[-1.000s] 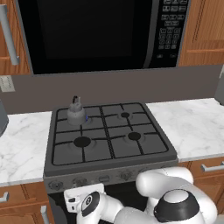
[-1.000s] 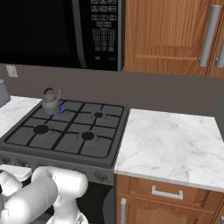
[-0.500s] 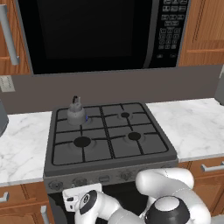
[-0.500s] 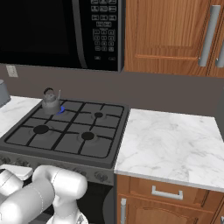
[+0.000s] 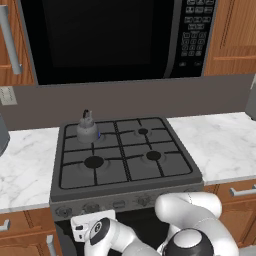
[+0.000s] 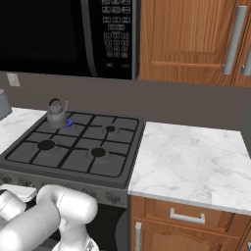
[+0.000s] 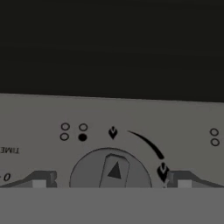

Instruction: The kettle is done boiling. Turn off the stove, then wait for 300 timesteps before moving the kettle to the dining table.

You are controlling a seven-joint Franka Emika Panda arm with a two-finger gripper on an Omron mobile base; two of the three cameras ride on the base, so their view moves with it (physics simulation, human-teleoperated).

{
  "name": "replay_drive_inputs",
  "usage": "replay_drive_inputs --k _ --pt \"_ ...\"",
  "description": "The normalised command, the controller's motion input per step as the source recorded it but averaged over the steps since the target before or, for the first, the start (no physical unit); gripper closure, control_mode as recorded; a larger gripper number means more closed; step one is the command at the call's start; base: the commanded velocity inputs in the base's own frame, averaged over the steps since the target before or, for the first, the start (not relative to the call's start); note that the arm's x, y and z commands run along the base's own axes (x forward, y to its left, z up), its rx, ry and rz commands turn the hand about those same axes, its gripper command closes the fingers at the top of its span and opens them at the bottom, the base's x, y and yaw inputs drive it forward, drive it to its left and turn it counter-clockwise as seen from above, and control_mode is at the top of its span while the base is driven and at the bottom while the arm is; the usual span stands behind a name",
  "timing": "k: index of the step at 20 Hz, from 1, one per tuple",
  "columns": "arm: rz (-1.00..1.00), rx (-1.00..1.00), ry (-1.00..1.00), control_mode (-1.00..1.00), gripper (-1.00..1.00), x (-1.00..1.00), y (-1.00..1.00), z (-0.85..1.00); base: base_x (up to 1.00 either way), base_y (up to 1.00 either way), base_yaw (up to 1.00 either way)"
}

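The small dark-grey kettle [image 5: 87, 129] [image 6: 57, 113] stands upright on the back-left burner of the stove [image 5: 120, 172] [image 6: 78, 157], with a small blue flame [image 5: 98, 135] [image 6: 69, 122] at its base. My gripper [image 5: 84, 226] is low at the stove's front panel, left of centre. In the hand view the gripper [image 7: 111, 180] is open, and its fingertips [image 7: 39, 180] stand on either side of a round grey knob [image 7: 111, 173] with a pointer ridge. I cannot tell whether they touch it. The dining table is out of view.
A black microwave [image 5: 110, 35] [image 6: 63, 34] hangs over the stove. White marble counters [image 5: 220, 145] [image 6: 191, 157] flank it, above wooden drawers and cabinets. A rounded silver toaster [image 5: 2, 135] [image 6: 4, 103] sits at the far left edge.
The arm's elbow has shifted slightly to the left. The hand stays at the front panel, and the kettle has not moved.
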Motion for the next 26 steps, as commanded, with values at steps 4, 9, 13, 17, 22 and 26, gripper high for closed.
replay_drive_inputs --k 4,9,13,17,22,26 --pt "0.00 0.00 0.00 -1.00 1.00 0.00 0.00 0.00 0.00 0.00 0.00" --pt "0.00 0.00 0.00 -1.00 1.00 0.00 0.00 0.00 0.00 0.00 0.00" --pt "0.00 0.00 0.00 -1.00 1.00 0.00 0.00 0.00 0.00 0.00 0.00" --pt "0.00 0.00 0.00 -1.00 1.00 0.00 0.00 0.00 0.00 0.00 0.00" --pt "0.00 0.00 0.00 -1.00 1.00 0.00 0.00 -0.01 0.00 0.00 0.00" --pt "0.00 0.02 0.00 -1.00 1.00 0.00 -0.06 0.00 0.00 0.00 0.00"
